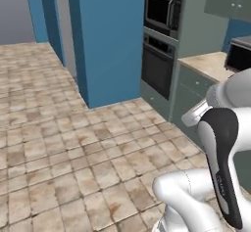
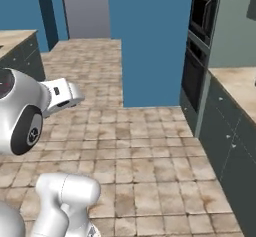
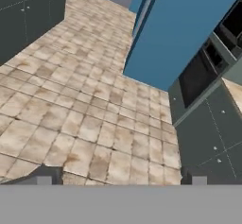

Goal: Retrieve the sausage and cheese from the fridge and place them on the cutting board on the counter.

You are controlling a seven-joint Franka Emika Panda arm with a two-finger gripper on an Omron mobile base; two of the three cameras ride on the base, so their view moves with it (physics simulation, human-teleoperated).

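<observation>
Fingertips (image 3: 43,180) of the gripper (image 3: 121,180) stand spread wide, grasping nothing, over tiled floor (image 3: 85,119), well apart from the counter (image 3: 234,90).

— How is the light looking?
— It is falling evenly and brightly, casting no clear shadows and leaving no glare on the tiled floor (image 1: 73,152).
— Sharpness?
— Everything is rendering slightly soft, edges undistorted.

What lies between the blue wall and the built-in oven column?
Nothing: in the left base view the blue wall directly adjoins the oven column; the right base view shows the same.
</observation>
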